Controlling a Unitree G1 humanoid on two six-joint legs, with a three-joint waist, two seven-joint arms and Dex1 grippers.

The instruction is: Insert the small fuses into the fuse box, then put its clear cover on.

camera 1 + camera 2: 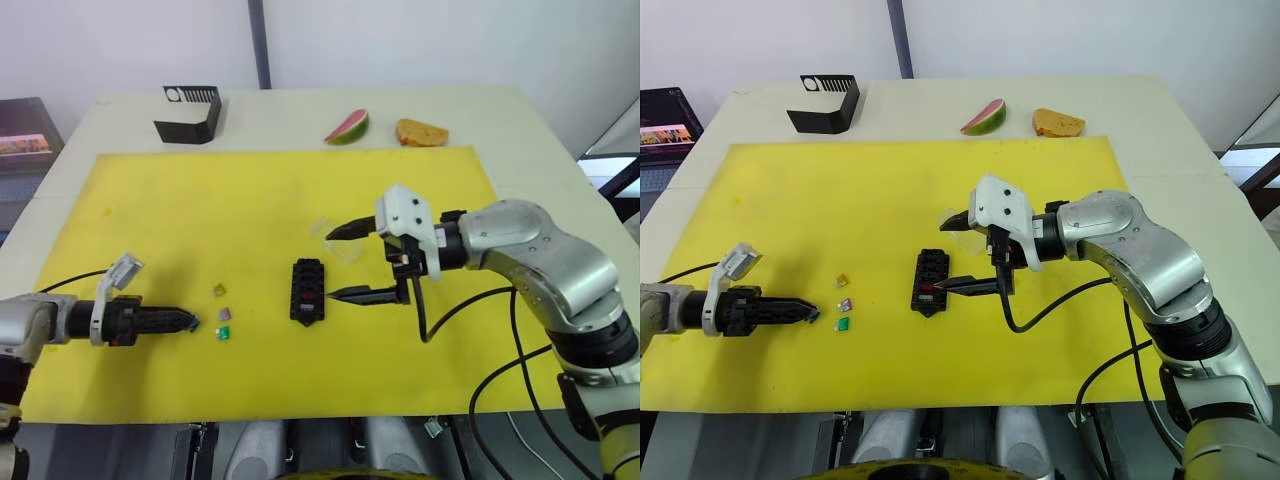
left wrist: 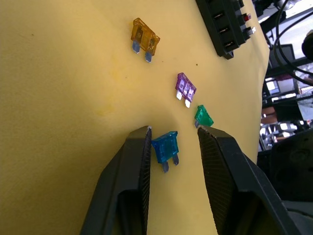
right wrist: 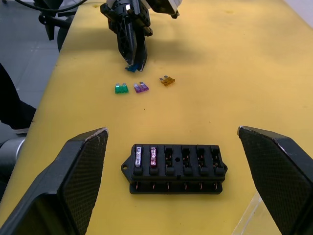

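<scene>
the yellow mat (image 1: 200,200) covers most of the table (image 1: 530,130). my right gripper (image 1: 345,262) hovers just beside the fuse box (image 1: 307,290), its fingers spread wide, one toward the clear cover (image 1: 335,238), the other by the box's side. the fuse box lies flat near mid-mat; a grey and a red fuse (image 3: 153,156) sit in its end slots. my left gripper (image 2: 171,142) rests low on the mat, fingers partly apart around the blue fuse (image 2: 165,148), which touches one finger only. just beside it lie the green fuse (image 2: 203,116), purple fuse (image 2: 185,88) and amber fuse (image 2: 145,38), all loose.
</scene>
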